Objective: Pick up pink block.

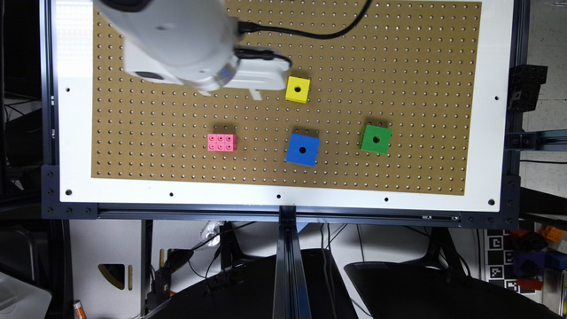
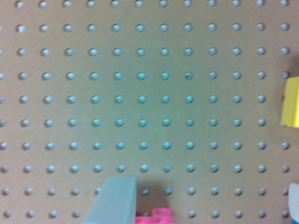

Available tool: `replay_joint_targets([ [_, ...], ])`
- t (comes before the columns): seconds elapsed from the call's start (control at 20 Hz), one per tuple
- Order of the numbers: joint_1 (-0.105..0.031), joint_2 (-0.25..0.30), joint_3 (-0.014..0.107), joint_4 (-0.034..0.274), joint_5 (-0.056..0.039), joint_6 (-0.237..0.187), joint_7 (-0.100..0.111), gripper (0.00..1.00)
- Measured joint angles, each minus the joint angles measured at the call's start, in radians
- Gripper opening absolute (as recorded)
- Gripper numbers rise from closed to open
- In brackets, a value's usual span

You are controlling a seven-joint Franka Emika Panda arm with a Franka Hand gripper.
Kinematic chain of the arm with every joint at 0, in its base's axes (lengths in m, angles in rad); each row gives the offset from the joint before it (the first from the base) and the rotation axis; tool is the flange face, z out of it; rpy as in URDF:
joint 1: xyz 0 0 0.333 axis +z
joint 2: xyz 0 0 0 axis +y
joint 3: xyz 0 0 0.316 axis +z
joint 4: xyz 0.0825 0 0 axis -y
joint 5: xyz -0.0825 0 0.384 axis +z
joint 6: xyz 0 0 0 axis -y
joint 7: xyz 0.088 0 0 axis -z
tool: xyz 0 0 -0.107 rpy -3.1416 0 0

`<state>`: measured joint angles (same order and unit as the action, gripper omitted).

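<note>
On the desk, a white-bordered top carrying a brown pegboard drilled with a regular grid of holes:

- pink block: small rectangular brick, six round studs on top in two rows of three; lies flat on the pegboard toward the exterior view's left, nearer the lower edge of the board; nothing touches it. In the wrist view a sliver of it shows at the frame edge, just beside a pale fingertip.
- yellow cube: one centre hole; sits near the board's middle, up and to the exterior view's right of the pink block, well apart from it. Its edge shows in the wrist view.
- blue cube: one centre hole, slightly rotated; below the yellow cube, to the exterior view's right of the pink block, apart from it.
- green cube: one centre hole; furthest toward the exterior view's right, apart from the blue cube.
- tool: white body at the end of the arm, above the board, just beside the yellow cube on the exterior view's left and well above the pink block in that picture. Black cable runs from it across the board. One pale fingertip shows in the wrist view over bare pegboard; grasps nothing visible; the gripper is open
</note>
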<state>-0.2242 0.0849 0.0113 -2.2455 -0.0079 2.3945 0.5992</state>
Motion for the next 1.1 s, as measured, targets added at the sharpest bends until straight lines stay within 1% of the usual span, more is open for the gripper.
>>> replay_joint_targets([
  [0.05,-0.011,0.017,0.0,0.021,0.0,0.0,-0.012,1.0],
  [0.1,-0.018,0.04,0.0,0.047,0.0,0.0,-0.018,1.0],
  [0.15,-0.021,0.061,0.0,0.07,0.0,0.0,-0.021,1.0],
  [0.25,-0.021,0.104,0.001,0.116,0.0,-0.002,-0.021,1.0],
  [0.35,-0.021,0.13,0.003,0.145,0.0,-0.004,-0.021,1.0],
  [0.4,-0.021,0.138,0.004,0.154,0.0,-0.005,-0.021,1.0],
  [0.65,-0.02,0.143,0.008,0.169,0.0,-0.005,-0.021,1.0],
  [0.85,-0.02,0.146,0.009,0.17,0.0,-0.005,-0.021,1.0],
  [1.0,-0.02,0.166,0.009,0.17,0.0,0.001,-0.021,1.0],
  [1.1,-0.02,0.191,0.009,0.171,0.0,0.016,-0.021,1.0],
])
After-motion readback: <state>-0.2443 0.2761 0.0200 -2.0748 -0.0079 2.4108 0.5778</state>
